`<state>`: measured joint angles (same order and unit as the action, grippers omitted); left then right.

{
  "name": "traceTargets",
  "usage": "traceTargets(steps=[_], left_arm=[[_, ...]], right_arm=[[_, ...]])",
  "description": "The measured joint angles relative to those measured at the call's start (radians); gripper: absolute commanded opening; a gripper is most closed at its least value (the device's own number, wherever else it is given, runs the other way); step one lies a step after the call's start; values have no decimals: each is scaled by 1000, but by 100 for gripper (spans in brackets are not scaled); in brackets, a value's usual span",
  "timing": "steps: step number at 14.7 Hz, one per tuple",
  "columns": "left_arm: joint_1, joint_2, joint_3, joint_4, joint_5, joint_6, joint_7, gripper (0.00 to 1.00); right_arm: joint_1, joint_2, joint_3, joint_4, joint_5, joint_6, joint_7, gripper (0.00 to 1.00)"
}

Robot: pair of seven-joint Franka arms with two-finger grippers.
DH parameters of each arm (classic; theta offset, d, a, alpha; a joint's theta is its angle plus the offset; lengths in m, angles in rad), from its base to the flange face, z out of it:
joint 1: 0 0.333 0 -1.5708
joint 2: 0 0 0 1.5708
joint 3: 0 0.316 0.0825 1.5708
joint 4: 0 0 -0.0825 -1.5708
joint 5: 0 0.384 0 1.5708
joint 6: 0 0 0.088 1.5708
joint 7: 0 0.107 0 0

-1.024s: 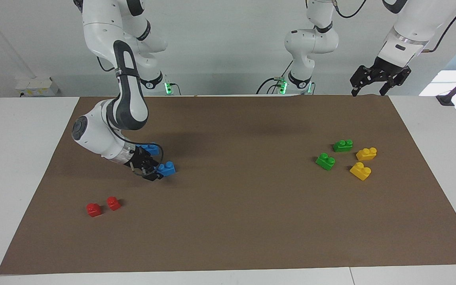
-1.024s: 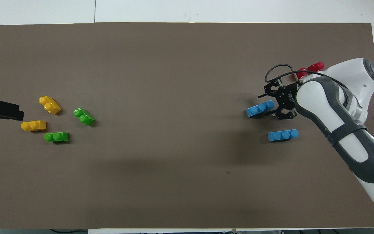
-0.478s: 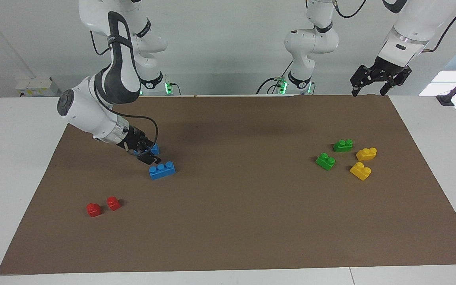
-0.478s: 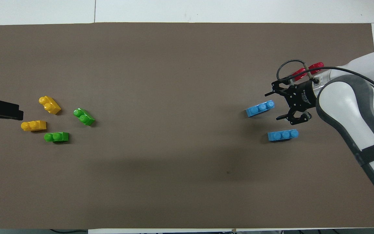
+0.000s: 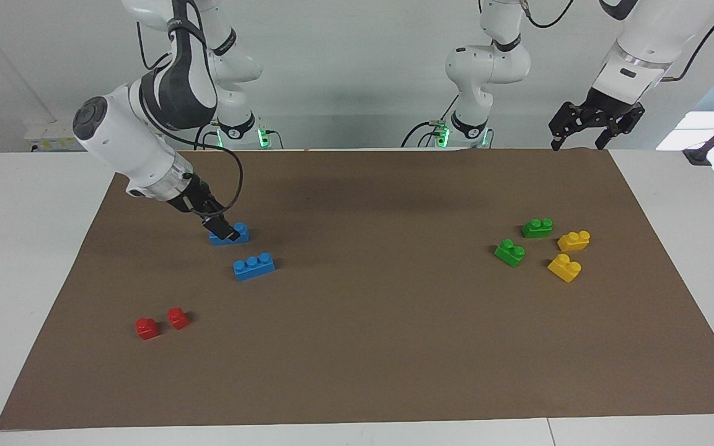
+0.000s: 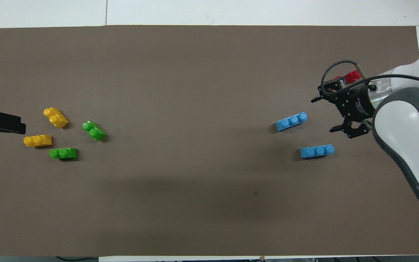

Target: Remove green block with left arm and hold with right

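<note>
Overhead view shows the right gripper [image 6: 335, 115] spread wide and empty, raised over the mat [image 6: 195, 72] beside two blue bricks [image 6: 291, 121]. The left gripper [image 5: 579, 141] waits open above the mat's edge nearest the robots, at its own end. Both green blocks [image 5: 510, 252] lie loose there beside the yellow bricks [image 5: 564, 267], touching nothing. Neither has been gripped; picking and holding both appear to remain.

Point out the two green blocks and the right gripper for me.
green block nearer the robots [image 5: 537, 228], facing view, on its side face.
green block farther from the robots [image 5: 509, 253], facing view, on its body.
right gripper [image 6: 327, 112], overhead view, between its fingertips.
</note>
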<state>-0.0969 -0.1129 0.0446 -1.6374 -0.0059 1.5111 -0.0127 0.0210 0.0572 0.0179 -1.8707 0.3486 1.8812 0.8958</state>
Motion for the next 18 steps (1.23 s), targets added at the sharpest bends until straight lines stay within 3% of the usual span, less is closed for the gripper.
traceTargets(steps=[4, 11, 18], left_arm=[[0, 0, 0, 1, 0, 5, 0, 100], [0, 0, 0, 2, 0, 6, 0, 100], [0, 0, 0, 2, 0, 6, 0, 100]], right_arm=[[-2, -75, -1, 31, -57, -51, -146, 98], [-37, -174, -15, 128, -229, -203, -597, 99], [-38, -235, -14, 156, -298, -308, -710, 98]])
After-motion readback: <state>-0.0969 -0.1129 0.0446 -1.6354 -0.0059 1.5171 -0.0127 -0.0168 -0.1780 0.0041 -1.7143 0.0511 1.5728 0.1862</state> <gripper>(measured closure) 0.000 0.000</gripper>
